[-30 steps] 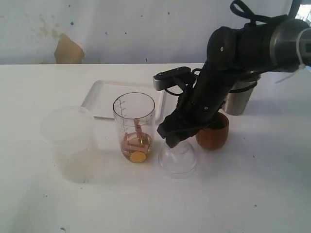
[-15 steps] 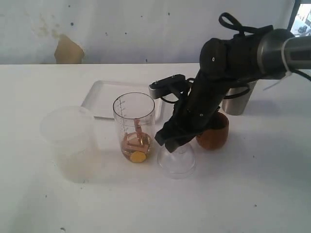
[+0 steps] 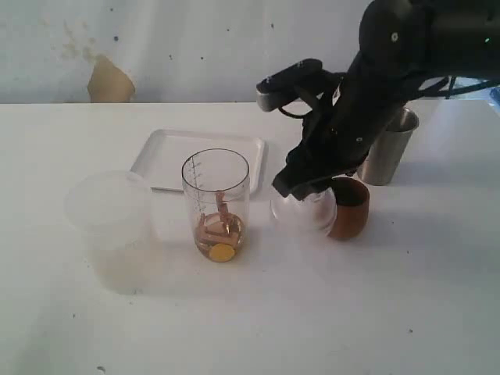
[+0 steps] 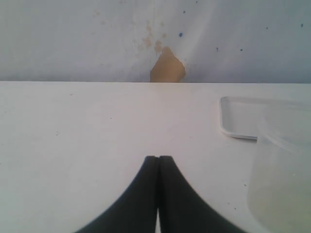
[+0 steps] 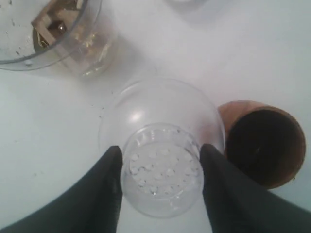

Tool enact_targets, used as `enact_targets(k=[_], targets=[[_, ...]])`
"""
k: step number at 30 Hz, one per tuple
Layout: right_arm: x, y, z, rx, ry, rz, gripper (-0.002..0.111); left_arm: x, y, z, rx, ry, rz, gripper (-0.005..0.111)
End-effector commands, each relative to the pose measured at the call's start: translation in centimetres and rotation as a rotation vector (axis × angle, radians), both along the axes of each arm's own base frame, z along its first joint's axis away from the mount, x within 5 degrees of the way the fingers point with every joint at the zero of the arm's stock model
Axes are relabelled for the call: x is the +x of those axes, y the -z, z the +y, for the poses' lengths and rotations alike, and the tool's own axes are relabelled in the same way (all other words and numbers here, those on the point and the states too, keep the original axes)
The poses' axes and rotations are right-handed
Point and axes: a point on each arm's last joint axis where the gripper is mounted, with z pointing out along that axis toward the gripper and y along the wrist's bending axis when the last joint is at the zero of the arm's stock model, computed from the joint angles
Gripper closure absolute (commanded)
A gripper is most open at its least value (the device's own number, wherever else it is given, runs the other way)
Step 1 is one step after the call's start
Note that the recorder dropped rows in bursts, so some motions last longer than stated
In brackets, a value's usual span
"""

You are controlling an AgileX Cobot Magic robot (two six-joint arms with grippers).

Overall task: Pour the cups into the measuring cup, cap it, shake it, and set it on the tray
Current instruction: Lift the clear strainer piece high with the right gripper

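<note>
The measuring cup (image 3: 216, 201) stood upright and uncapped on the table (image 3: 406, 312), just in front of the tray (image 3: 168, 152). Brownish pieces and a yellow disc lay in its bottom. Its open mouth explained what hung beside it. The right gripper (image 3: 303, 190) had its jaws partly closed on the narrow perforated end of a clear domed cap (image 5: 163, 145). The cap's wide opening faced down, seemingly a little above the tabletop, between the measuring cup and the wooden cup (image 3: 348, 208).

Held that way, the cap could go mouth-first over the rim (a grip on the wide end would have blocked that). The wooden cup looked empty in the right wrist view and stood just beside the cap. The steel tumbler (image 3: 388, 152) stood behind it, its contents hidden. Pouring seemed done and capping in hand.

The frosted cup (image 3: 109, 226) stood on the measuring cup's other side, not involved. The left gripper (image 4: 158, 160) was pressed shut with nothing between its jaws.
</note>
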Motion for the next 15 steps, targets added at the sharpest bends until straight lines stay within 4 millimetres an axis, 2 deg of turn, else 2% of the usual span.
enact_targets(k=[1,7,10,13,15], targets=[[-0.3,-3.4,-0.2,0.033,0.022,-0.043,0.108,0.0,-0.1,0.0,-0.011,-0.001,0.001,0.003],[0.3,-9.0,0.2,0.111,0.076,-0.103,0.108,0.0,-0.1,0.0,-0.011,-0.001,0.001,0.003],[0.1,-12.0,0.6,0.17,0.094,-0.075,0.108,0.0,-0.1,0.0,-0.011,-0.001,0.001,0.003],[0.3,-13.3,1.6,0.248,0.081,-0.034,0.108,0.0,-0.1,0.0,-0.011,-0.001,0.001,0.003],[1.1,-13.4,3.4,0.294,0.053,-0.026,0.108,0.0,-0.1,0.0,-0.011,-0.001,0.001,0.003]])
